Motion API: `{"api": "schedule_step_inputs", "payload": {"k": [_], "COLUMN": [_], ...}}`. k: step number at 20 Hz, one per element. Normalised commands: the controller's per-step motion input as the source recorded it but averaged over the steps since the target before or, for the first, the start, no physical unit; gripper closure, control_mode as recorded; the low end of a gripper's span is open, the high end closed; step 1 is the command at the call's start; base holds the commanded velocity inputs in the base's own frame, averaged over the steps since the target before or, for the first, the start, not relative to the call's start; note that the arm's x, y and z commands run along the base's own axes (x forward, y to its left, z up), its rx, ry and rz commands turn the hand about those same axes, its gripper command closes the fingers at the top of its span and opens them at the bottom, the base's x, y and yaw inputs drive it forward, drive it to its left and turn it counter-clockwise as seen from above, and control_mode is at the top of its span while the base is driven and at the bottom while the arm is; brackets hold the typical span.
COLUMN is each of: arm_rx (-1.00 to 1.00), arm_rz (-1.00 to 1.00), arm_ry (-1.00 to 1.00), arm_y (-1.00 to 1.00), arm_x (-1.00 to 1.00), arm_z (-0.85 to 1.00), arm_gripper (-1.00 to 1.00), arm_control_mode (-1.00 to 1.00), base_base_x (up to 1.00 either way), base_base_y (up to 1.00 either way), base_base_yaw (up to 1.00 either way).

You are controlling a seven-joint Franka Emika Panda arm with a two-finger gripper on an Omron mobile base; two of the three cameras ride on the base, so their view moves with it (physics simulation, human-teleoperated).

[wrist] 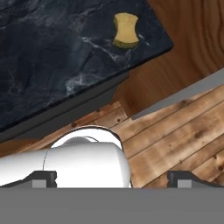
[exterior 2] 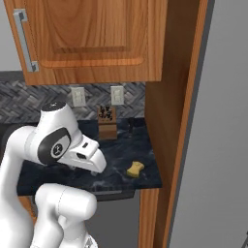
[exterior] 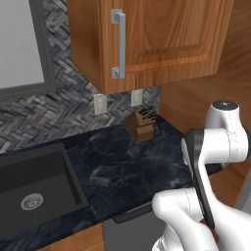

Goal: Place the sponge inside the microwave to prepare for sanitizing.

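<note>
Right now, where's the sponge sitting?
The sponge lies on the dark counter near its front right corner, beside the tall wooden panel and in front of the knife block.

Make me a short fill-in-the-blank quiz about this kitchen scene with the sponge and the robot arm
1. The sponge lies on the black marble ____.
2. The sponge's colour is ____.
3. The knife block stands against the backsplash below two wall ____.
4. The sink is sunk into the counter and is ____ in colour.

Missing words: counter; yellow; outlets; black
</note>
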Motion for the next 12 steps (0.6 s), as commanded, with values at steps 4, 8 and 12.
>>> {"api": "schedule_step_inputs", "payload": {"k": [4,8,12], "arm_rx": [0.0,0.0,0.02], "arm_rz": [0.0,0.01,0.0], "arm_ry": [-0.1,-0.08,-0.02], "arm_y": [-0.49,-0.54,-0.12], "arm_x": [0.29,0.31,0.58], "arm_z": [-0.02,0.0,-0.18], "arm_gripper": [-1.0,-1.0,-1.0], "arm_control_mode": [-1.0,-1.0,-1.0], "base_base_x": [0.0,0.0,0.0], "base_base_y": [0.0,0.0,0.0], "base_base_yaw": [0.0,0.0,0.0]}}
